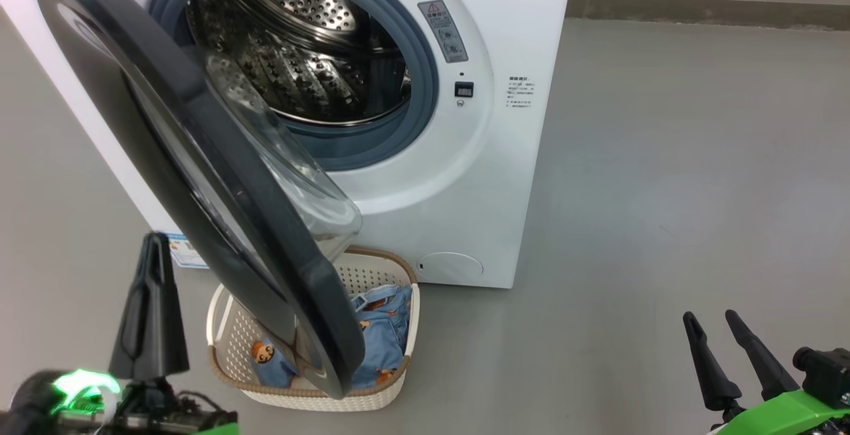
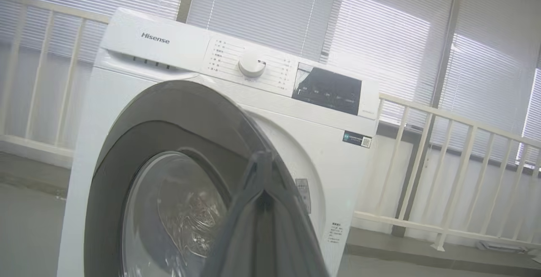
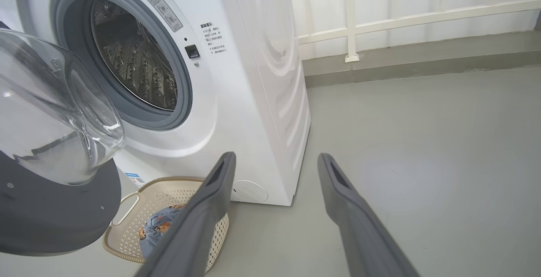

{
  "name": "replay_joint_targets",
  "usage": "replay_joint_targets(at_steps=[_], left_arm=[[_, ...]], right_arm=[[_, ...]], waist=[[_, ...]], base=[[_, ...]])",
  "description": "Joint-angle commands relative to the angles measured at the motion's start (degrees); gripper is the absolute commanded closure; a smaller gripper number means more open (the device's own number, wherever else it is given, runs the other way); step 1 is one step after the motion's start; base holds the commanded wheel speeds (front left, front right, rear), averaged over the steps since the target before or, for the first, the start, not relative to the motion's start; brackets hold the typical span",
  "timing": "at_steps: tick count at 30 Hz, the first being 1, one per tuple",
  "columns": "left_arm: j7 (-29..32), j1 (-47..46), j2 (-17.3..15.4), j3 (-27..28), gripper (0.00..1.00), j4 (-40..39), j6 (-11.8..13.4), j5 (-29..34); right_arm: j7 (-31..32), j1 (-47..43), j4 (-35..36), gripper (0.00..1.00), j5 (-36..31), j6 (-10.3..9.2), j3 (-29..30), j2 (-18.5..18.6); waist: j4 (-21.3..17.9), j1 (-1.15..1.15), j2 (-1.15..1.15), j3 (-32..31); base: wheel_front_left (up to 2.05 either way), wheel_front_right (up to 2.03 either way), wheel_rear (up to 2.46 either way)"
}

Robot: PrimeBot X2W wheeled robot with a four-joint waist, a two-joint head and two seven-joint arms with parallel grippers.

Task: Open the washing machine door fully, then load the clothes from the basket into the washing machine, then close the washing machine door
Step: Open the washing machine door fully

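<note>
The white washing machine (image 1: 505,156) stands with its door (image 1: 219,176) swung about halfway out to the left, baring the steel drum (image 1: 299,56). Under the door's lower edge, the cream basket (image 1: 372,275) sits on the floor holding the light-blue bear-print clothes (image 1: 385,329); the door hides part of them. My left gripper (image 1: 154,241) is shut with nothing in it, just left of the door's black rim. In the left wrist view its blurred fingers (image 2: 262,209) rise before the door (image 2: 127,150). My right gripper (image 1: 710,319) is open at the lower right, well away from the machine.
Bare grey floor (image 1: 664,222) stretches right of the machine. A white railing (image 3: 351,19) and a low ledge run along the wall behind it. In the right wrist view, the basket (image 3: 169,184) lies just left of my open fingers.
</note>
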State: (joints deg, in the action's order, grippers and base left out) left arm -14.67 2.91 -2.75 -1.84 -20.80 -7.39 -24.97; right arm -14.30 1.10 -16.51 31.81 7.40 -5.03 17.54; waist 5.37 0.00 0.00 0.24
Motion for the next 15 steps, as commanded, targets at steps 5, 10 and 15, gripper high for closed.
replay_joint_targets(at_steps=[5,10,15], left_arm=[[-0.33,-2.73,-0.17,-5.37,1.0,-7.87,-0.1,1.68],[-0.33,-3.44,-0.31,-15.73,1.0,-5.55,-0.1,4.15],[-0.33,-2.71,-0.26,-21.02,1.0,2.66,-0.1,3.56]], right_arm=[[-0.7,0.06,1.71,0.0,-0.43,0.09,-1.22,0.81],[-0.7,0.24,1.93,0.0,-0.33,0.09,-1.29,0.97],[-0.7,0.62,1.83,0.0,-0.2,0.09,-2.2,0.81]], waist=[[-0.39,0.0,0.0,-0.06],[-0.94,0.0,0.0,0.08],[-2.17,0.0,0.0,0.17]], base=[[0.0,0.0,0.0],[0.0,0.0,0.0],[0.0,0.0,0.0]])
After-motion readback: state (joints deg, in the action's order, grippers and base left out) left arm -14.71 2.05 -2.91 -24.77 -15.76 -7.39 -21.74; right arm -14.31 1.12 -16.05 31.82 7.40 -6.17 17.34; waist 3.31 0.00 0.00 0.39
